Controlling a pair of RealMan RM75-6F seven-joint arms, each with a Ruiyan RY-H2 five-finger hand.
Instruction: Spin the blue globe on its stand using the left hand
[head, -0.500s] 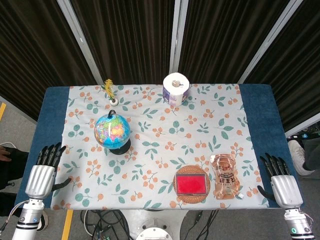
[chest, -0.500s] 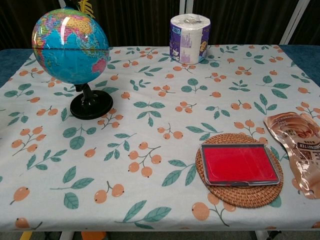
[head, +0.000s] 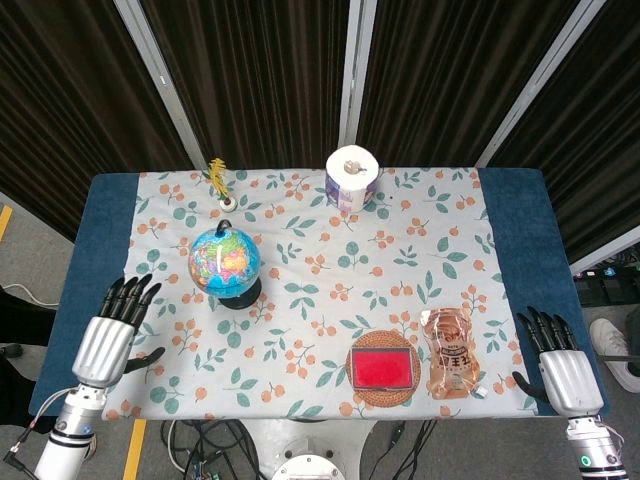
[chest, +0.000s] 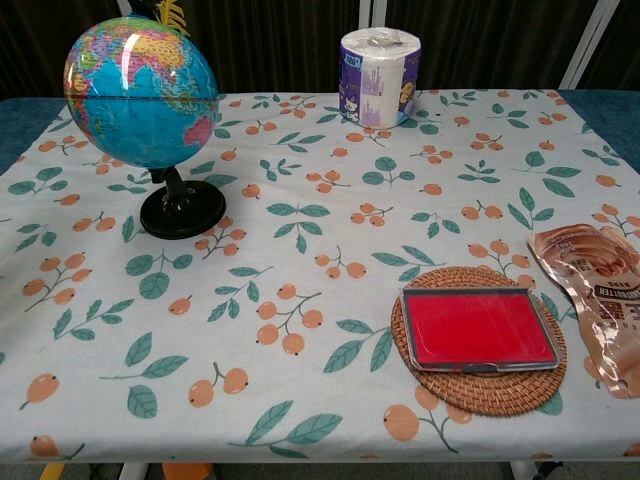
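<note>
Since half a second ago the left hand (head: 113, 338) has slid inward over the near-left edge of the table (head: 515, 235), closer to the globe; the right hand (head: 560, 362) has barely shifted. Both hands have their fingers spread and hold nothing.

Judging by this, the task is at its start: the left hand is on its way, with the reach, the touch and the spin all left to do.

Nearest the robot lie a red case (chest: 478, 328) on a round woven coaster (chest: 477, 388) and a crinkled snack packet (chest: 595, 290) just to its right, both well apart from the left hand's path. Further back on the left stands the blue globe (chest: 141, 90), upright on its black stand (chest: 182, 210), untouched. Nothing lies between the left hand and it. Beyond it are a small vase with a yellow sprig (head: 220, 185) and, at the far edge, a toilet roll (chest: 380, 76).
</note>
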